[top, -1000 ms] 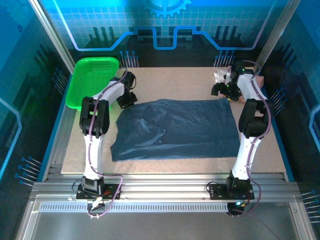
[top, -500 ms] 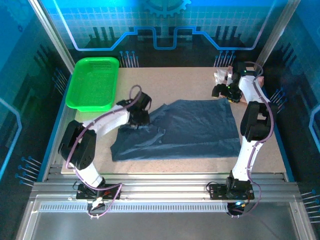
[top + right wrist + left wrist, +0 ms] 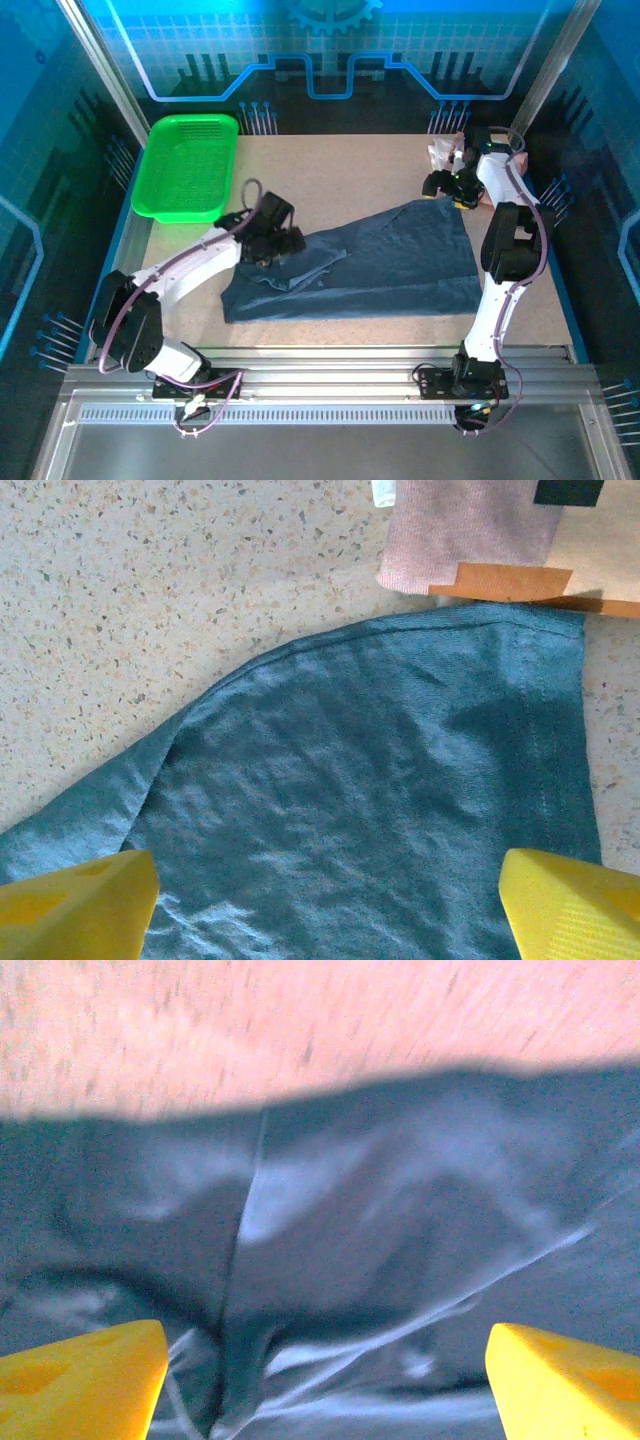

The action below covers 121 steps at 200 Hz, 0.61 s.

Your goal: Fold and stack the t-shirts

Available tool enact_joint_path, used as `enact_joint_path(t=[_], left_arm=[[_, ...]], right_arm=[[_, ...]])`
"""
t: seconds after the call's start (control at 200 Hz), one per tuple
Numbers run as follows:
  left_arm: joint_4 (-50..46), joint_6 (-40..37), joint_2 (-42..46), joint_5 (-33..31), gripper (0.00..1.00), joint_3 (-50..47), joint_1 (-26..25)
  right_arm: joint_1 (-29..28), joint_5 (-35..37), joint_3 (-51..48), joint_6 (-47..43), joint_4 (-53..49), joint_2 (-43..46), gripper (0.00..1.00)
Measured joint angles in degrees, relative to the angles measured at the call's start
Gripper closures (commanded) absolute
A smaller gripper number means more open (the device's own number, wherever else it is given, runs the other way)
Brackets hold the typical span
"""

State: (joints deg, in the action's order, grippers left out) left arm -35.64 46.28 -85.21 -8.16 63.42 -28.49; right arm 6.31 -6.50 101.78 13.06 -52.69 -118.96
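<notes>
The left gripper (image 3: 320,1360) is wide open, with its two yellow fingers (image 3: 85,1360) far apart, and it holds nothing. It is over the blue shirt (image 3: 390,260), at the bunched-up far left part, and the cloth there has folds and creases. This close view is blurry, so I cannot tell if the fingers touch the cloth. The right gripper (image 3: 325,890) is wide open too and holds nothing. It hangs over the far right corner of the blue shirt, which lies flat on the table (image 3: 340,165). The pink shirt (image 3: 465,530) lies at the far right, and its edge meets that blue corner. The green basket (image 3: 186,214) sits at the far left, apart from both shirts
</notes>
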Motion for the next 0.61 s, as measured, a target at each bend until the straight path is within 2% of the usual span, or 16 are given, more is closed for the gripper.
enact_joint_path(t=[0.15, 0.23, 0.395, 0.605], left_arm=[[2.47, 0.63, -7.23, 3.98, 0.33, 4.48, 7.06], [3.28, 0.26, -12.48, 5.9, 0.36, 4.76, 8.87], [5.57, 0.33, -18.82, 9.38, 0.41, 4.72, 9.16], [8.28, 0.35, -20.13, 11.76, 0.47, 4.76, 9.16]], right_arm=[[0.0, -0.07, -1.27, 0.0, 0.46, 0.26, 0.1], [0.0, -0.2, -1.92, -0.02, 0.48, 0.35, 0.1], [0.0, -0.48, -2.86, -0.02, 0.74, 0.52, 0.11], [0.0, -0.63, -3.17, -0.04, 0.92, 1.09, 0.11]])
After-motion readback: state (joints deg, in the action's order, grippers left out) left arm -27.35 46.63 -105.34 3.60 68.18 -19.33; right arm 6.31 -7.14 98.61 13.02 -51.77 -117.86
